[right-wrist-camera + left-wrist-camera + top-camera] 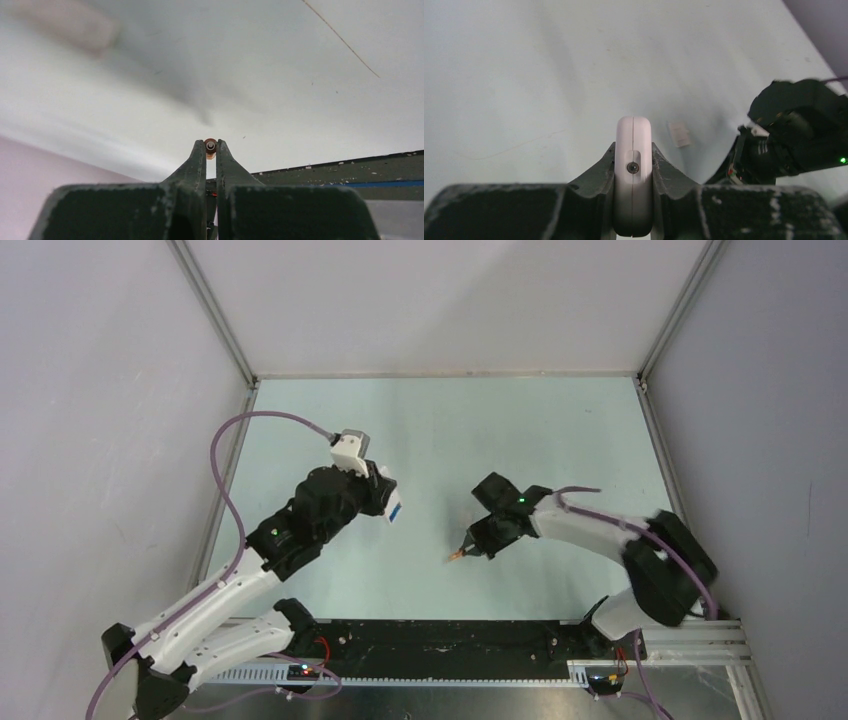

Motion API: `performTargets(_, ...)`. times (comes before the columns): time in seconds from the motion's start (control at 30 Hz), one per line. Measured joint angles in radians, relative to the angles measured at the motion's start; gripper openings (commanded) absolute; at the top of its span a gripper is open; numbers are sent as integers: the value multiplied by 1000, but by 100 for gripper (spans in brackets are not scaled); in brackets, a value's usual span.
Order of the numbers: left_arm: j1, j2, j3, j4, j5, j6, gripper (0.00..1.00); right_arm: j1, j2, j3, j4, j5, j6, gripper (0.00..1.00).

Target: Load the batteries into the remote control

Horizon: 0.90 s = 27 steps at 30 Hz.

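The right gripper (210,151) pinches the orange battery (210,144), which points out past its tips, while the left gripper (634,148), apart to its left, clamps the remote control (634,129) edge-on.

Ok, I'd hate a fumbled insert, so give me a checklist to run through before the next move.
1. Left hand grips remote: ok, clamped edge-on between both fingers.
2. Right hand grips orange battery: ok, pinched at the fingertips.
3. Hands apart, nothing touching: ok, bare table between them in the top view.
4. Remote turned the right way for the battery: cannot tell.
5. Small white piece out of the way: ok, it lies on the table apart from both hands.
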Motion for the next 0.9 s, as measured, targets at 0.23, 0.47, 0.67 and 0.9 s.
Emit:
performTargets(0.23, 76, 56, 17, 109, 323, -183, 0, -46, -451, 0, -81, 243, -126, 0)
performTargets(0.47, 158, 283, 92, 346, 643, -403, 0, -104, -637, 145, -98, 361, -387, 0)
performTargets(0.67, 172, 490, 239, 491, 818, -587, 0, -113, -634, 311, -61, 375, -618, 0)
performTargets(0.9, 183, 599, 414, 591, 922, -808, 0, -114, -597, 530, -65, 374, -845, 0)
